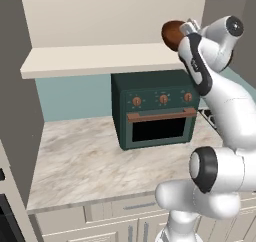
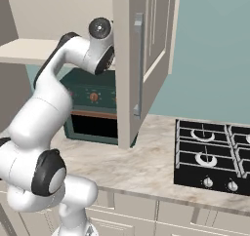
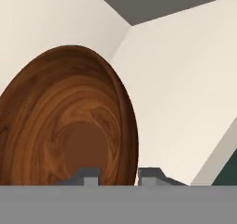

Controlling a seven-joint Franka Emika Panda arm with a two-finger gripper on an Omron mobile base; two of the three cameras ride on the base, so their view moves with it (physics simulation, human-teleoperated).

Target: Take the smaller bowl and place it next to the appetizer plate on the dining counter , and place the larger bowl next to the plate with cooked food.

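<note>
Up at the cabinet shelf [image 1: 100, 61], above the green oven [image 1: 156, 108], the smaller bowl [image 3: 65, 126] has its rim pinched between the gripper [image 3: 119, 176] jaws. I'd draw it out level, clear of the open cabinet door [image 2: 141, 59].

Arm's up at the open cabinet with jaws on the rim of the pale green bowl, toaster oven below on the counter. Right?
Not quite: the bowl is the smaller bowl, reddish-brown and wood-like, as the hand view shows. The gripper jaws straddle its rim; the toaster oven sits on the counter below.
</note>
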